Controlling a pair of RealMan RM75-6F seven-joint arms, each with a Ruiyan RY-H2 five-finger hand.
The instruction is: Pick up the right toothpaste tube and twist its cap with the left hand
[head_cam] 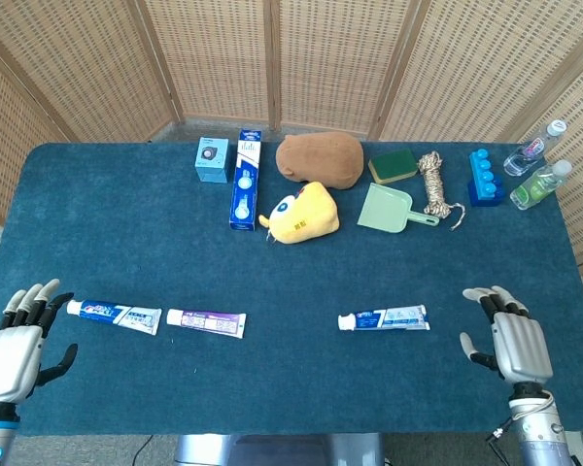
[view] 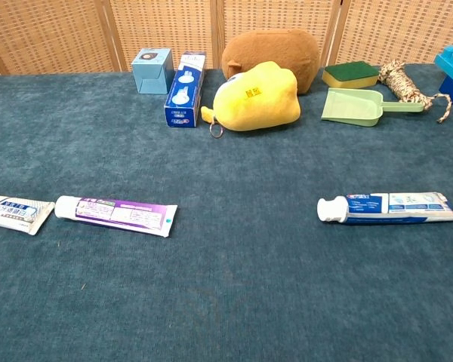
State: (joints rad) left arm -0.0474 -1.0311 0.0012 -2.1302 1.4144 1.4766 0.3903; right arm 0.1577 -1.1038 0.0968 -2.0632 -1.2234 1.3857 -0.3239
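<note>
Two spare tubes lie at the near left: blue-and-white toothpaste, then purple toothpaste. Along the back: yellow plush, brown plush, green dustpan, rope bundle.

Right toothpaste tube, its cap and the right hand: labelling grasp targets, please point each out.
right toothpaste tube [head_cam: 394,317], head view, middle of body
cap [view: 331,210], chest view, white cap's side
right hand [head_cam: 510,345], head view, back of hand

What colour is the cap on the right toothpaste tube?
White cap on the right toothpaste tube, clearest in the chest view.
</note>
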